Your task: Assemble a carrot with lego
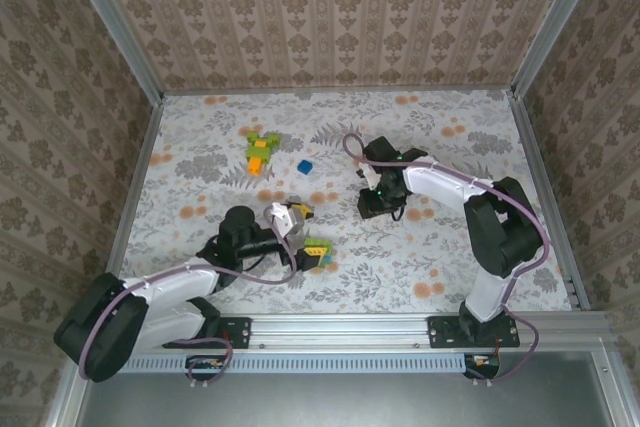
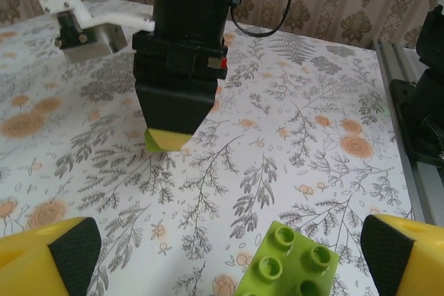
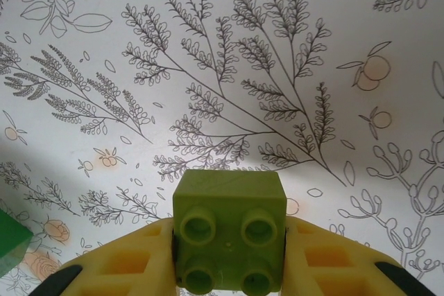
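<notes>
The carrot was barely begun. Near the far side of the table [image 1: 200, 137] lay a small cluster [image 1: 260, 152] of green and orange lego, too small in the top view to tell whether its pieces were pressed together or just touching. A blue brick [image 1: 305, 167] lay alone just beside it.

The right gripper [image 3: 229, 265] pinched a light green brick [image 3: 229, 199] between its yellow fingers, studs toward the wrist camera. It hung above the table, right of the cluster and apart from it.

The left gripper [image 2: 232, 251] had its jaws spread wide, and a second light green brick [image 2: 291, 268] sat on the table between the fingers [image 2: 69, 247], touched by neither. In the top view this brick [image 1: 318, 245] lay near the front, well apart from the cluster.

By this reckoning, nearly everything was left to do. Both light green bricks needed joining to the rest, and the orange body looked far too short to read as a carrot.
</notes>
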You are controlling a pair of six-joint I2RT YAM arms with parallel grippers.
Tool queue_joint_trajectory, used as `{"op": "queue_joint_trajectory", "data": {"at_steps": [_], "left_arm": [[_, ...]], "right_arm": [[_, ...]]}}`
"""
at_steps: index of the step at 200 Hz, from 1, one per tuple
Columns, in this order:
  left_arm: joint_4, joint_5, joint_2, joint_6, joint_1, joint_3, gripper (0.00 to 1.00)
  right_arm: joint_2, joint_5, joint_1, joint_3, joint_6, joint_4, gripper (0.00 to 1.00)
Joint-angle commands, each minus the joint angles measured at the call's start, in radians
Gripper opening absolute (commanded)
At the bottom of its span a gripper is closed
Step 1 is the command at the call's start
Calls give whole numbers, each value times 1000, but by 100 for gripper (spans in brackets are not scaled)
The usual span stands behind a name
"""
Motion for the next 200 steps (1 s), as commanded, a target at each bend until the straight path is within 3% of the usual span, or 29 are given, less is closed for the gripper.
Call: {"op": "queue_joint_trajectory", "data": {"at_steps": [1, 34, 80, 115, 137, 200], "left_arm": [[140, 49, 50, 31, -8, -37, 100], [246, 120, 156, 36, -16, -59, 100], [351, 128, 250, 50, -13, -90, 100], [371, 180, 258, 64, -13, -101, 92], [373, 208, 269, 76, -12, -101, 83], [389, 242, 295, 89, -12, -97, 74]], "right_arm": [[-17, 24, 22, -9, 24, -2, 26], [-4, 30, 35, -8, 30, -14, 26], [-35, 66, 68, -14, 51, -50, 26], [-63, 85, 84, -9, 69, -72, 26], [-79, 87, 96, -7, 85, -75, 26], [-122, 99, 152, 44, 119, -129, 26]]}}
